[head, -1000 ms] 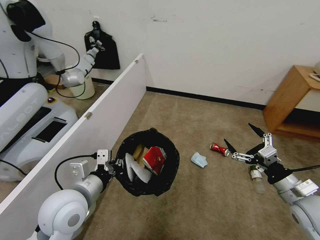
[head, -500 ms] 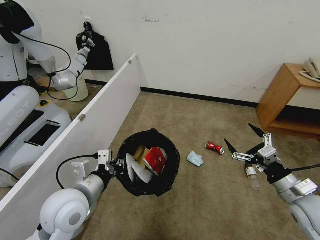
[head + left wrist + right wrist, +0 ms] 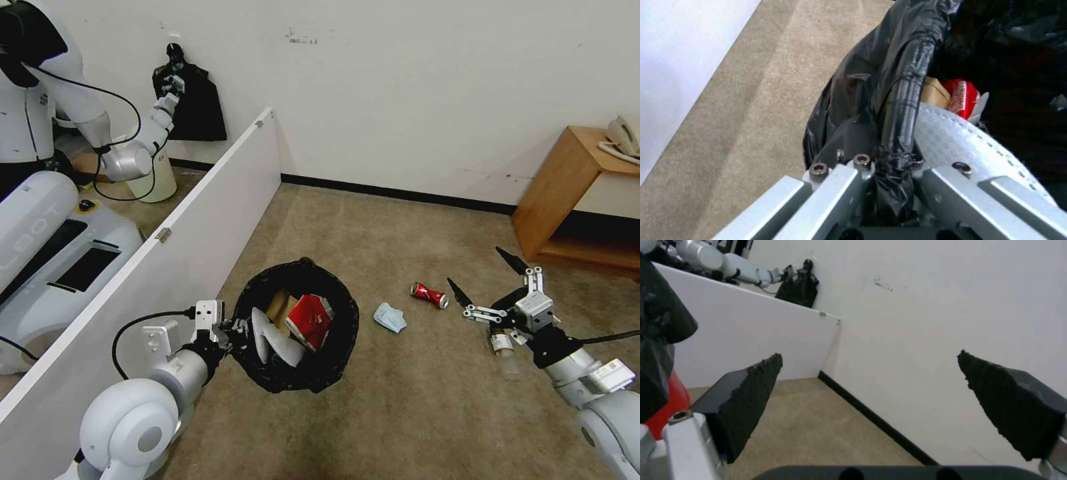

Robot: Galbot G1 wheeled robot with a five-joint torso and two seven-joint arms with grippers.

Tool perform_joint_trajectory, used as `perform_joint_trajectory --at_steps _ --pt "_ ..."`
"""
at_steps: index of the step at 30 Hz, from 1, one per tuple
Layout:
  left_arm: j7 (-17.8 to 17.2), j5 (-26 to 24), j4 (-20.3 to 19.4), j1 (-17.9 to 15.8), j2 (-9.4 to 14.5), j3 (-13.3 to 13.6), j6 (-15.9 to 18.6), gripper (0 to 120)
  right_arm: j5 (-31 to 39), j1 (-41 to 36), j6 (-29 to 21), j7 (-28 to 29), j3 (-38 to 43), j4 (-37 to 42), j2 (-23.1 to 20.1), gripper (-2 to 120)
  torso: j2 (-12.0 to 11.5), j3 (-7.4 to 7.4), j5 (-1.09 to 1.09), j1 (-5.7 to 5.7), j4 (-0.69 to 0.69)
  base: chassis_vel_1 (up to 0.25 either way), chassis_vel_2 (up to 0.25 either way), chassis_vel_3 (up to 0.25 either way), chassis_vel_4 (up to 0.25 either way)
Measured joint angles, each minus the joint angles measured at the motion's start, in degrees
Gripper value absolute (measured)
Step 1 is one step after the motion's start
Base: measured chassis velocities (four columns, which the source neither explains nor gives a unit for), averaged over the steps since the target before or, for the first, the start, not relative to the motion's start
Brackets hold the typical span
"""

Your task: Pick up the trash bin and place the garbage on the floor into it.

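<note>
Three litter items left on the floor [image 3: 400,400]: crushed red can [image 3: 429,295], face mask [image 3: 390,317], bottle [image 3: 502,347] | left end effector [image 3: 223,333] clamps trash bin [image 3: 297,327] rim | right end effector [image 3: 485,279] wide open above bottle | next: lower, close on it.

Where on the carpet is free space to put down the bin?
Bare carpet lies behind the trash bin, toward the baseboard. It is crowded between the bin and the right gripper: face mask, can, bottle.
</note>
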Motion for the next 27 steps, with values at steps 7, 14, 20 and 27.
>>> perform_joint_trajectory --at_steps 7,14,20,27 --pt "0.4 0.6 -0.6 0.3 0.0 -0.2 0.0 0 -0.1 -0.6 0.1 -0.1 0.3 0.5 0.2 100 0.0 0.00 0.00 0.00 0.00 0.000 0.000 0.000 0.000" --pt "1.1 3.1 -1.1 1.0 -0.4 -0.3 0.1 0 -0.3 -1.6 0.5 -0.4 1.0 1.0 0.4 100 0.0 0.00 0.00 0.00 0.00 0.000 0.000 0.000 0.000" --pt "1.0 3.0 -1.4 1.2 -0.5 -0.3 0.1 0 -0.4 -1.9 0.6 -0.4 1.1 1.4 0.5 100 0.0 0.00 0.00 0.00 0.00 -0.025 -0.016 -0.013 -0.014" --pt "0.5 1.9 -1.6 1.2 -0.3 -0.5 0.1 0 -0.4 -2.1 0.6 -0.4 1.3 1.5 0.6 100 0.0 0.00 0.01 0.00 -0.03 -0.015 -0.015 -0.012 -0.013"
